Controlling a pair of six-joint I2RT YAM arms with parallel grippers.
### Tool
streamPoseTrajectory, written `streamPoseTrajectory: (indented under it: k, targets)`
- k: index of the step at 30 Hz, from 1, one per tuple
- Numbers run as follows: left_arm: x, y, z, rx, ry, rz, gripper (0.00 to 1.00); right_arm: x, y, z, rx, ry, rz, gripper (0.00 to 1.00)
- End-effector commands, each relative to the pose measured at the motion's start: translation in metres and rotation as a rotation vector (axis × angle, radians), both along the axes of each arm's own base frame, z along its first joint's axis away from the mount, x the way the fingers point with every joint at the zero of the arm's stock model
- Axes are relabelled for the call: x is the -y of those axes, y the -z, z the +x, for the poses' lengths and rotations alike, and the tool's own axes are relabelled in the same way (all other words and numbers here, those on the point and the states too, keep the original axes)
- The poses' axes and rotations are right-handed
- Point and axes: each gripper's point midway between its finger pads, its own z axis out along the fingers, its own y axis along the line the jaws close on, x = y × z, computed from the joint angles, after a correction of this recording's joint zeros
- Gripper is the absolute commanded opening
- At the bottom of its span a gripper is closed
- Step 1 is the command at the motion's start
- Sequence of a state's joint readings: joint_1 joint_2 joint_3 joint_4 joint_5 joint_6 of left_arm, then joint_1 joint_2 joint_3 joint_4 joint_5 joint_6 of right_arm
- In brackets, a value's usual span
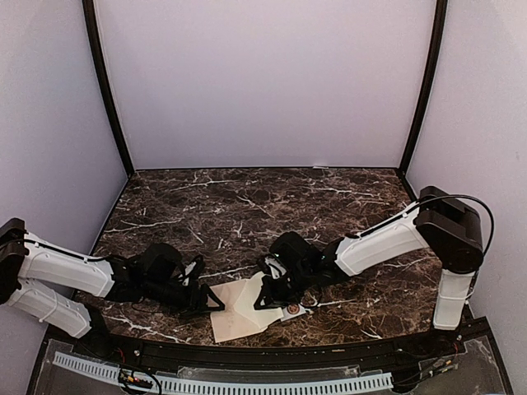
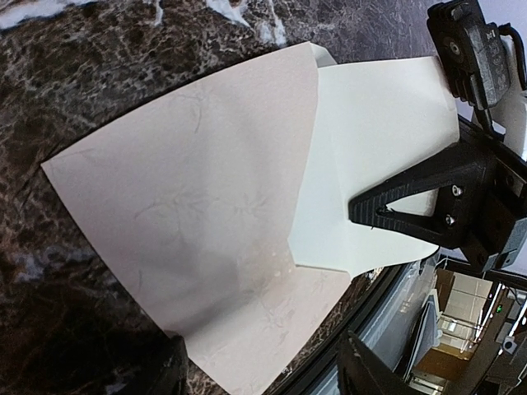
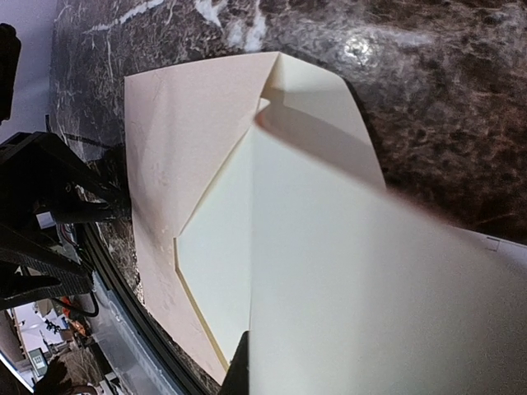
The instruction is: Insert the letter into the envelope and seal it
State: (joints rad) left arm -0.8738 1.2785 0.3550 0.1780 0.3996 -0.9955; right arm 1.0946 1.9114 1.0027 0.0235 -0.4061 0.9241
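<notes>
Right gripper [image 1: 268, 295] sits low at the bottom centre of the overhead view. As far as the wrist views let me judge, it is pinched closed on the trailing end of the letter [image 2: 379, 156]. The cream sheet rises towards that wrist camera and fills its lower right, which suits paper gripped at one end and fed forward. Its leading end lies tucked under the slanted edge of the envelope [image 2: 189, 214], so the letter is partly in the pocket and much of it is outside.

Left gripper [image 1: 207, 300] comes in from the lower left with its jaws spread wide, and it holds nothing. In its own view the envelope's near corner lies between the two fingers. I take it to be bracing the envelope so it does not slide across the marble table [image 1: 247, 206] while the sheet is pushed in, though I cannot tell whether it actually presses down.

The envelope lies flat near the table's front edge, its mouth turned towards the right arm. A small white card [image 1: 293, 311] rests just beside the right gripper and is not involved.

I judge the insertion about half done. The flap is not yet folded over, and I cannot pick it out with certainty. The paper could buckle at the mouth if pushed too steeply.
</notes>
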Motion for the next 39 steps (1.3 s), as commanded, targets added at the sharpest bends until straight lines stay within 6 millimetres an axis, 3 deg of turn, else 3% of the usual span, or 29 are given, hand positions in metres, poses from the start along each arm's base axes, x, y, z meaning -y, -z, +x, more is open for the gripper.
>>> streamPoseTrajectory:
  k: [1, 19, 32, 36, 39]
  targets:
    - [-0.011, 0.013, -0.003, -0.019, -0.004, 0.071, 0.61, -0.014, -0.010, 0.002, 0.013, -0.027, 0.064, 0.00]
    - [-0.008, 0.010, -0.001, -0.004, -0.001, 0.052, 0.60, -0.026, -0.012, -0.003, 0.025, -0.072, 0.056, 0.00]
    - [-0.020, 0.002, 0.004, 0.043, -0.055, 0.074, 0.60, 0.002, -0.041, 0.014, 0.143, -0.044, -0.039, 0.46]
    - [-0.018, -0.001, 0.006, 0.048, -0.053, 0.066, 0.60, 0.009, -0.041, 0.019, 0.150, -0.026, -0.048, 0.48]
    - [-0.017, 0.000, 0.006, 0.047, -0.050, 0.063, 0.60, 0.009, -0.040, 0.021, 0.150, -0.021, -0.037, 0.42]
